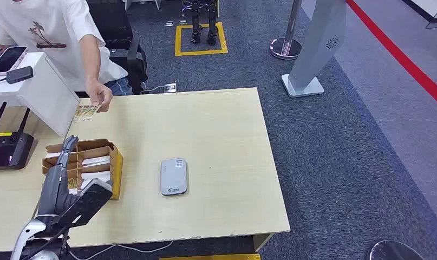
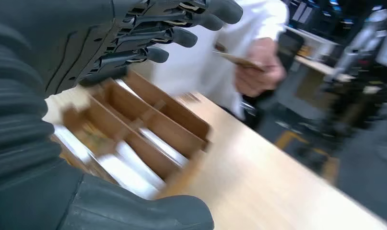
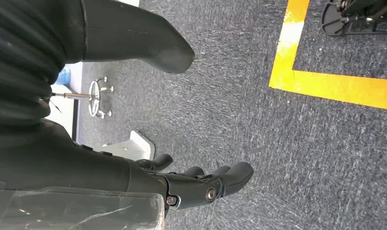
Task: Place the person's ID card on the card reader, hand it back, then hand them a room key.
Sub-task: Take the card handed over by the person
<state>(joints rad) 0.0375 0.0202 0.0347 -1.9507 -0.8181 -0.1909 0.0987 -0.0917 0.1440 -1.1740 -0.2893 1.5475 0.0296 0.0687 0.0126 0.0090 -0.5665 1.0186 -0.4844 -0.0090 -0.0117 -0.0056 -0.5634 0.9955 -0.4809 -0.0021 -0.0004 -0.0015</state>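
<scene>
1. Wooden bench (image 1: 216, 135): carries one grey card reader (image 1: 174, 176) near its middle and one brown divided card box (image 1: 99, 162) toward the left.
2. One ID card (image 1: 103, 107): pinched in the person's hand (image 1: 99, 96) over the far bench edge, well apart from the reader.
3. Left hand (image 1: 68, 145): above the box, fingers (image 2: 181, 21) spread, holding nothing.
4. Right hand (image 3: 201, 184): hangs over grey carpet (image 3: 277, 153), fingers loosely extended, empty.
</scene>
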